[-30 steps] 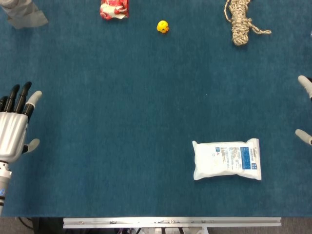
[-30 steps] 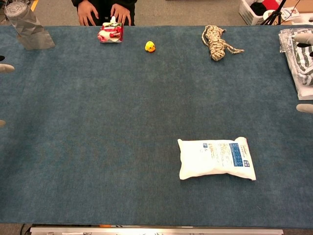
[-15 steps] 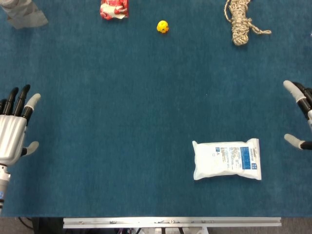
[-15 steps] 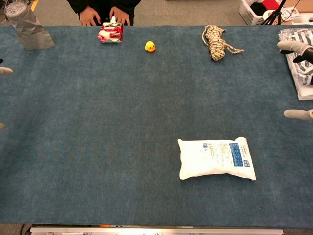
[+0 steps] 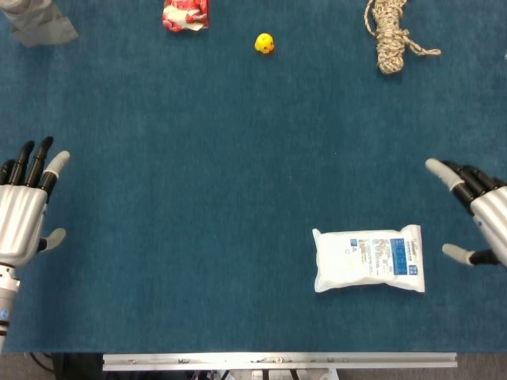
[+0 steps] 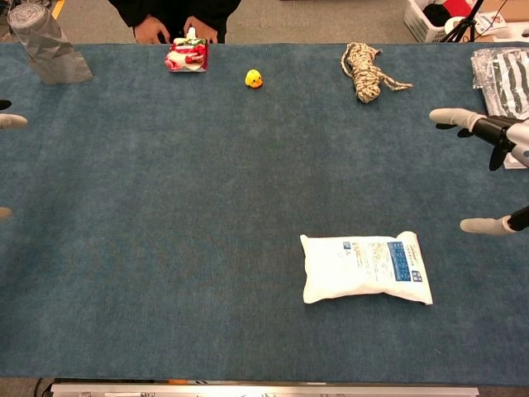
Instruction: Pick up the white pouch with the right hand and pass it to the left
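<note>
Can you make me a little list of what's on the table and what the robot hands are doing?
pouch: white pouch with a blue label, lying flat on the blue table, near the front edge
right robot hand: right robot hand is open, beside the pouch, not touching it
left robot hand: left robot hand is open, far from the pouch, holding nothing
far side of table: yellow duck, rope bundle, red and white packet
pouch picked up: not yet
</note>
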Motion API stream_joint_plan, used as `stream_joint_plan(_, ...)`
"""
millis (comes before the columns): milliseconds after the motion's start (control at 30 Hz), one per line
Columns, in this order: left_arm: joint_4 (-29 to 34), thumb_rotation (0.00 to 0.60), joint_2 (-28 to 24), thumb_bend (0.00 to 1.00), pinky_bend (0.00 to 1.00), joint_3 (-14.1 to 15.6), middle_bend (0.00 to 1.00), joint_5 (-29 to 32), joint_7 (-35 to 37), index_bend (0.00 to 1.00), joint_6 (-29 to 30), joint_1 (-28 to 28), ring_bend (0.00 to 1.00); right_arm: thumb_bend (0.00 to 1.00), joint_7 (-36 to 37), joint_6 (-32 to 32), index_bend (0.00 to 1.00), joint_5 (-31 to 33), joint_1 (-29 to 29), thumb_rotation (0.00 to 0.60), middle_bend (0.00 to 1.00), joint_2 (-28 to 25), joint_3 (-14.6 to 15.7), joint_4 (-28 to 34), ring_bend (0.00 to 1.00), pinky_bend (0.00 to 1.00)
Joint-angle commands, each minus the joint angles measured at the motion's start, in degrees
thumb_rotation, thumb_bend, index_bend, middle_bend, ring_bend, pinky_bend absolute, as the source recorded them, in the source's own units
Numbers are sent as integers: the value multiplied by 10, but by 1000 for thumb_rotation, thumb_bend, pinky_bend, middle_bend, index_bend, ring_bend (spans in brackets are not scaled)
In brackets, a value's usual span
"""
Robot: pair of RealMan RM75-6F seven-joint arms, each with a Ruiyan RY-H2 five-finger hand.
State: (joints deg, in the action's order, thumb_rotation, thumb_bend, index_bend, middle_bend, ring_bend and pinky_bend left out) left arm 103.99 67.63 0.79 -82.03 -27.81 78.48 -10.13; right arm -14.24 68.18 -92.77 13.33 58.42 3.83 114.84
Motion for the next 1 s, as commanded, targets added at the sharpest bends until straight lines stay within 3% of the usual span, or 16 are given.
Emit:
stream_joint_plan(33, -2, 600, 2, 0, 204, 0, 31, 1, 2, 127, -3, -1, 19, 0, -2, -19, 89, -4, 7, 600, 151, -11, 12, 9, 163, 393)
stream_joint_plan(600, -22, 600, 9, 0, 208, -2, 31, 4, 22, 127, -18, -8, 19, 0, -76, -101, 89, 19, 29, 600, 146, -16, 42, 36, 158, 377)
stream_joint_plan(1000, -25, 600, 7, 0, 214, 1, 31, 5, 28, 127, -18, -6, 19, 0, -144, -164, 89, 71, 59, 600, 134, 30, 41, 18, 133, 344)
